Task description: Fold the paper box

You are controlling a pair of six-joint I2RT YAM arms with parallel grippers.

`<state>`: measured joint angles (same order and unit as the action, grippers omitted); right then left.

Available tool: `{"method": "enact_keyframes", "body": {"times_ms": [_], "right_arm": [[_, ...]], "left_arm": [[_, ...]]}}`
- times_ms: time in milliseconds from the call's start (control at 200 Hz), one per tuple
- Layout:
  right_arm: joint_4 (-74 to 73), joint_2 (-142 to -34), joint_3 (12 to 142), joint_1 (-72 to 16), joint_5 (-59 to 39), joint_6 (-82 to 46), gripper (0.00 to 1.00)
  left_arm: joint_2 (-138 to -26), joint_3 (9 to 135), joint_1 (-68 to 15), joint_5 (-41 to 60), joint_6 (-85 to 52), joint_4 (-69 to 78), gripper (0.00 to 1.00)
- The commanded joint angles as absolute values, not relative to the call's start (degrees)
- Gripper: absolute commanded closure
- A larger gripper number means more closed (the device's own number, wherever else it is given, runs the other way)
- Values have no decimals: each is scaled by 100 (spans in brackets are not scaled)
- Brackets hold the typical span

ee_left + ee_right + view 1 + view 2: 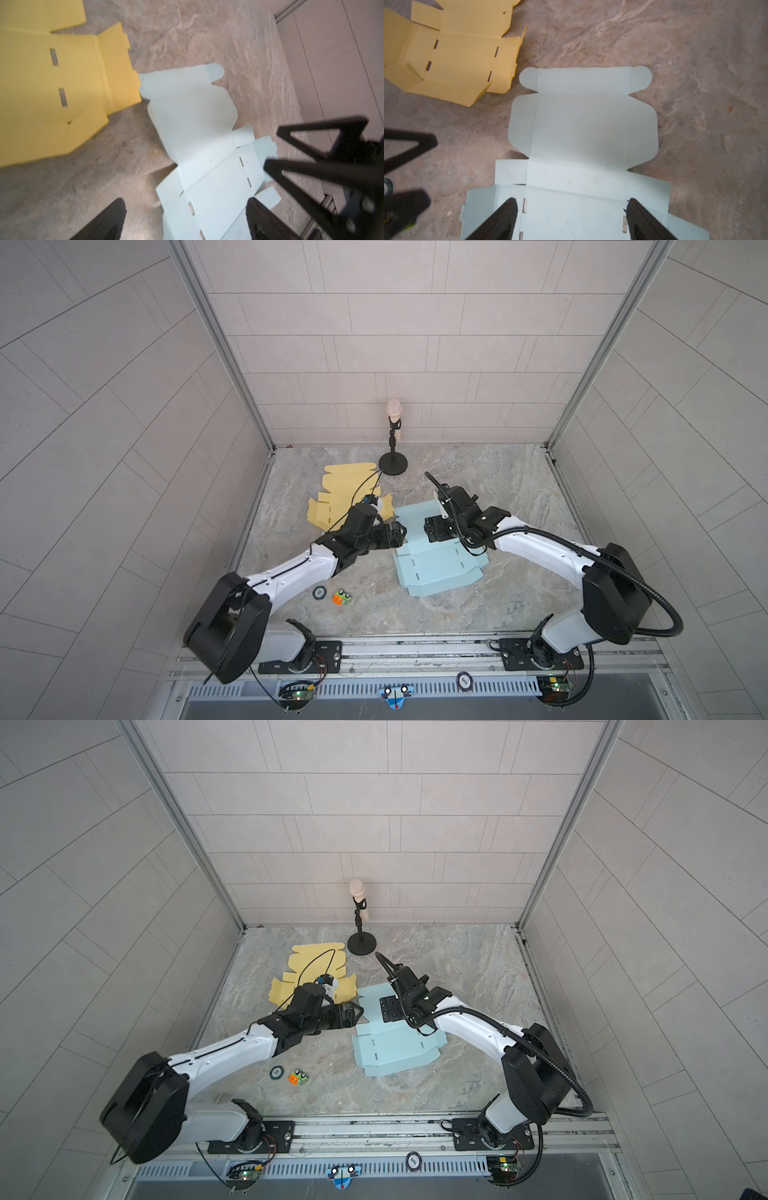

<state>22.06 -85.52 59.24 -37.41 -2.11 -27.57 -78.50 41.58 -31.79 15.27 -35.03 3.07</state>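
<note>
The left jaws stand wide apart and released, with nothing between them. In the left wrist view their two dark fingers (113, 218) frame the near end of the pale blue paper box (195, 124). The right jaws are likewise spread and hold nothing. In the right wrist view their fingers (502, 218) hang over the slotted panel of the same blue sheet (591, 128), one to each side of it.

In both top views the two sets of jaws face each other over the blue paper box (436, 568) (395, 1048). The left jaws are at its left edge and the right jaws are above its middle.

The box is an unfolded blank lying on the marble-patterned tabletop (519, 489). Its panels, rounded tabs and slots are spread flat, so it encloses nothing.

Just beside its far left corner lies a yellow box blank (345, 489) (463, 58), also unfolded, with a few side flaps tilted up. Whether the two sheets touch at that corner I cannot tell.

Behind them a microphone on a round black stand (393, 435) stands upright near the back wall.

Near the left arm (291, 572) a small round disc (319, 593) and a small orange-and-green object (342, 597) lie close together. The marks on them are too small to read.

A round label (464, 680) sits on the front rail (415, 649), and its letters are not legible.
</note>
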Motion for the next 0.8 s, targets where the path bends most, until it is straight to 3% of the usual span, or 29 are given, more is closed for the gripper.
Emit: {"method": "enact_keyframes", "body": {"times_ms": [0,210,466,796], "right_arm": [[2602,-8005,5562,-3935,104,-2968,15],[2795,-7160,4793,-4289,388,-3375,14],[2749,-6981,4628,-4389,489,-3498,15],[2760,-7049,4755,-4399,553,-3438,15]], "left_arm": [[-8542,4886,-2916,1986,-3283,485,6],[-10153,6456,-2385,1862,-3245,381,5],[-11884,8215,-2075,1666,-3204,-188,4],[-12413,8683,-1720,1399,-3163,-679,2]]}}
